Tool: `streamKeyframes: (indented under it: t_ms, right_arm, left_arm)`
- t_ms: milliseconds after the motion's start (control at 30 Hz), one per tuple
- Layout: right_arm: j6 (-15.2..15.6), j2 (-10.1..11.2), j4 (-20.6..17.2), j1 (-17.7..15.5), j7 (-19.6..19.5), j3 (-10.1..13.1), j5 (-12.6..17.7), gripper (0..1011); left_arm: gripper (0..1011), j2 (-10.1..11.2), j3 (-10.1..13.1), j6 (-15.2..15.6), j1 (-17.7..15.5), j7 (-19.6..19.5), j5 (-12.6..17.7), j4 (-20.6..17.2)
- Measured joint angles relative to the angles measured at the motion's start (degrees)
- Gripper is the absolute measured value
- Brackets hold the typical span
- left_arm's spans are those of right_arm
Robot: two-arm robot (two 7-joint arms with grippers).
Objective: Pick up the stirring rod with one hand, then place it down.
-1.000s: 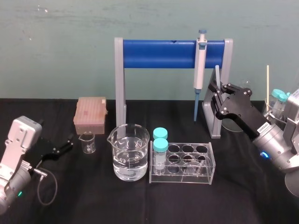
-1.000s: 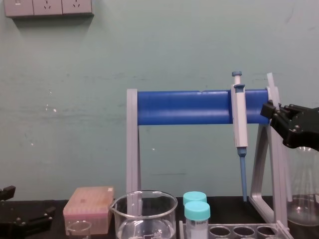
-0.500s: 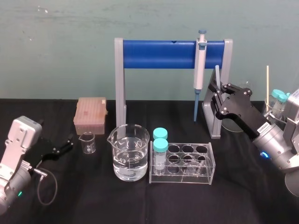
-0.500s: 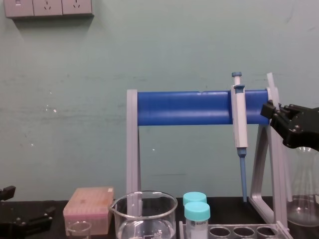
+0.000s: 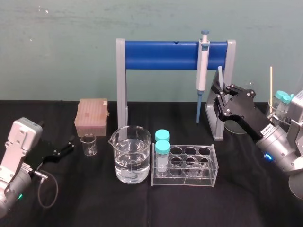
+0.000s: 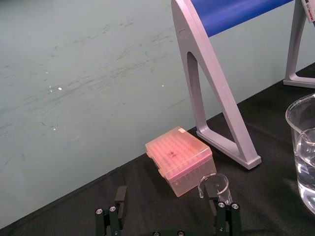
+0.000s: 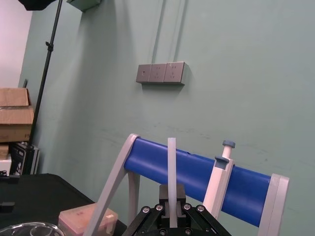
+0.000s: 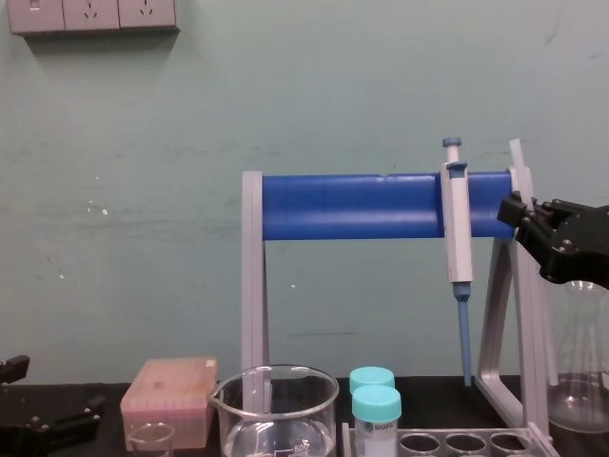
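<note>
Clamped upright in the right gripper [image 5: 219,98], jaws closed on its upper part: the stirring rod [image 5: 220,78], raised well above the black tabletop [image 5: 142,203], just beside the right post of the blue-barred stand [image 5: 175,54] and near the hanging pipette [image 5: 202,66]. Parked low at the left: left gripper [image 5: 66,147], jaws spread wide, holding nothing, near a small beaker [image 5: 88,144].
</note>
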Motion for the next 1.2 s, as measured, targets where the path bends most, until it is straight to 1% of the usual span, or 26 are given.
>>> streamKeyframes:
  t_ms: [1200]
  right_arm:
    - [0.00, 0.00, 0.00, 0.00, 0.00, 0.00, 0.00, 67]
  left_arm:
    - [1000, 0.00, 0.00, 0.00, 0.00, 0.00, 0.00, 0.00]
